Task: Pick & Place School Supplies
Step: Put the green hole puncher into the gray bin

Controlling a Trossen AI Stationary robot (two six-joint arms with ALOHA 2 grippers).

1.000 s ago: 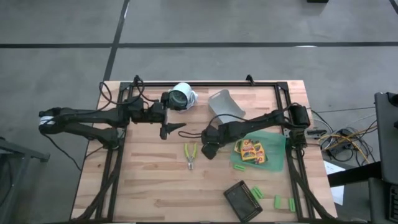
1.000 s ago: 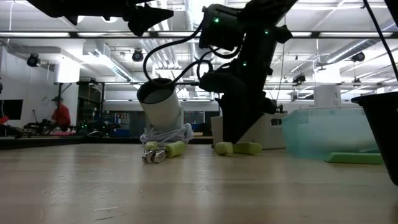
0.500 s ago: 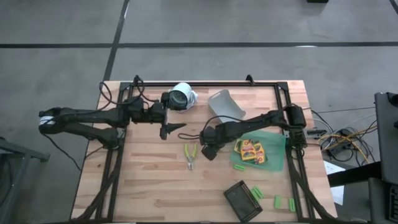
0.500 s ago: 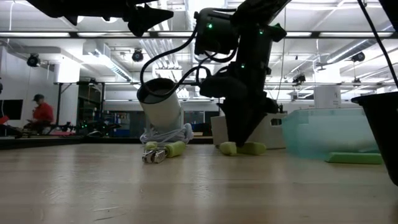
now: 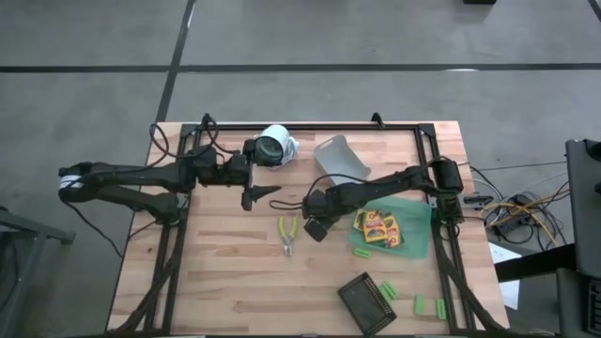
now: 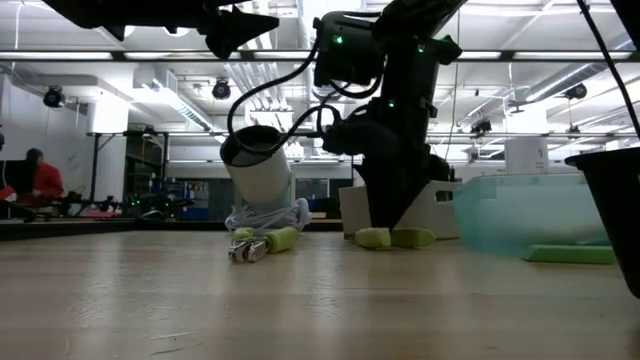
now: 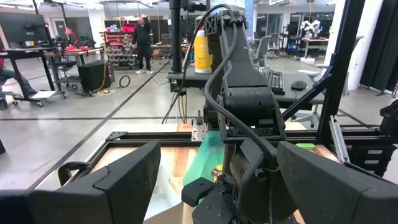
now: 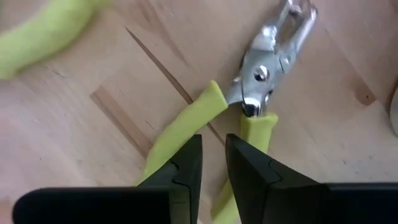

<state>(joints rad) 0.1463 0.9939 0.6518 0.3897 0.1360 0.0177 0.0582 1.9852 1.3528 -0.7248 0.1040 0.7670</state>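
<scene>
Wooden tabletop (image 5: 235, 272), green bin (image 5: 418, 230) with yellow packs (image 5: 378, 226) inside, left end effector (image 5: 268, 192) waiting above the tabletop, fingers wide open, right end effector (image 8: 213, 163) low over a yellow-handled tool (image 8: 249, 106), fingers slightly apart, another yellow-handled tool (image 5: 287, 233) lying beside it

Yellow-handled pliers (image 5: 287, 234) flat on table; yellow packs (image 5: 378, 228) in green bin.
</scene>
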